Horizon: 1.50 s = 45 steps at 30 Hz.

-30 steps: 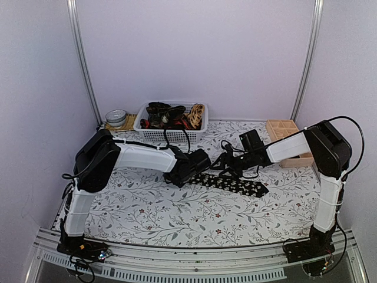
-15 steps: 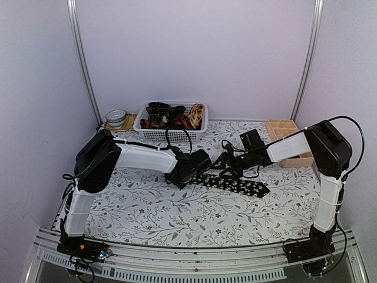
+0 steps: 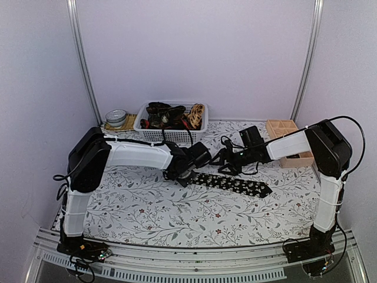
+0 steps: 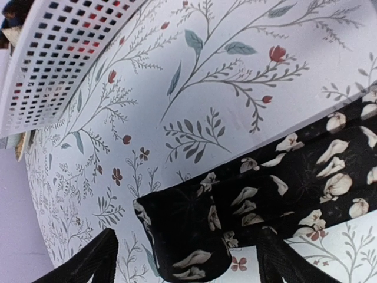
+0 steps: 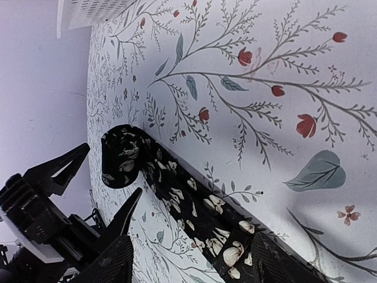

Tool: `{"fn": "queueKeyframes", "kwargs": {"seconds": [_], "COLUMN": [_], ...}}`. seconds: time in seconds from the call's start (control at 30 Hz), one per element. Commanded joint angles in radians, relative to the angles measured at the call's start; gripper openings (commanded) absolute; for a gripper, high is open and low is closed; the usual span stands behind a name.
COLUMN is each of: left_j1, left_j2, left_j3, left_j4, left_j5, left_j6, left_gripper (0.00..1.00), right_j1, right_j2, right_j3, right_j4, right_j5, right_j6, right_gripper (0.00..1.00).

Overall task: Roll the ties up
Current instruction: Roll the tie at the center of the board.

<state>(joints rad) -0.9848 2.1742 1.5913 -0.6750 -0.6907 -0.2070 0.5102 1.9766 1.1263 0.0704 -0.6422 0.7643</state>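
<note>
A black tie with pale flower specks lies flat across the middle of the flower-print table, its left end rolled into a short coil. My left gripper is open, and its fingers straddle the coil without pinching it. My right gripper is open and hovers low over the flat stretch of the tie, with one finger on each side. The coil and the left gripper's dark fingertips show in the right wrist view too.
A white mesh basket holding several more ties stands at the back centre, and it also shows in the left wrist view. A stack of clear bowls sits to its left. A wooden compartment box sits at the back right.
My left arm has reached a little farther out, carrying its gripper slightly back and right at the coil. My right gripper has edged back. The tie has shifted slightly.
</note>
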Motion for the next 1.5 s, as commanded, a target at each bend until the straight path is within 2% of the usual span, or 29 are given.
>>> {"fn": "queueKeyframes", "kwargs": {"seconds": [0.0, 0.03, 0.1, 0.17, 0.33, 0.47, 0.67, 0.93, 1.17, 1.33, 1.47], "left_j1": [-0.016, -0.016, -0.014, -0.007, 0.069, 0.192, 0.419, 0.501, 0.518, 0.520, 0.520], "left_j2": [-0.072, -0.085, -0.114, -0.152, -0.336, -0.485, -0.656, -0.567, -0.475, -0.431, -0.409], "left_j3": [-0.020, -0.023, -0.037, -0.058, -0.211, -0.351, -0.594, -0.674, -0.698, -0.707, -0.709], "left_j4": [0.049, 0.055, 0.075, 0.097, 0.219, 0.318, 0.553, 0.664, 0.788, 0.846, 0.870], "left_j5": [0.060, 0.078, 0.114, 0.158, 0.355, 0.513, 0.852, 0.977, 1.103, 1.137, 1.152], "left_j6": [0.017, 0.016, 0.020, 0.022, 0.065, 0.071, -0.132, -0.261, -0.329, -0.356, -0.371], "left_gripper": [0.84, 0.85, 0.95, 1.00, 1.00, 1.00, 0.99, 0.87, 0.83, 0.80, 0.78], "right_j1": [-0.001, 0.002, 0.015, 0.034, 0.074, 0.113, 0.192, 0.250, 0.261, 0.260, 0.261], "right_j2": [-0.050, -0.051, -0.051, -0.047, -0.025, 0.004, 0.107, 0.240, 0.274, 0.296, 0.314], "right_j3": [0.024, 0.028, 0.041, 0.064, 0.113, 0.178, 0.285, 0.402, 0.405, 0.407, 0.421], "right_j4": [-0.013, -0.016, -0.026, -0.038, -0.054, -0.047, -0.040, -0.047, -0.054, -0.040, -0.044], "right_j5": [-0.006, -0.004, -0.001, 0.000, 0.012, 0.030, 0.070, 0.093, 0.103, 0.096, 0.098], "right_j6": [-0.007, -0.009, -0.017, -0.024, -0.018, 0.003, 0.060, 0.107, 0.104, 0.111, 0.112], "right_gripper": [0.68, 0.68, 0.68, 0.67, 0.67, 0.67, 0.64, 0.50, 0.38, 0.29, 0.27]}}
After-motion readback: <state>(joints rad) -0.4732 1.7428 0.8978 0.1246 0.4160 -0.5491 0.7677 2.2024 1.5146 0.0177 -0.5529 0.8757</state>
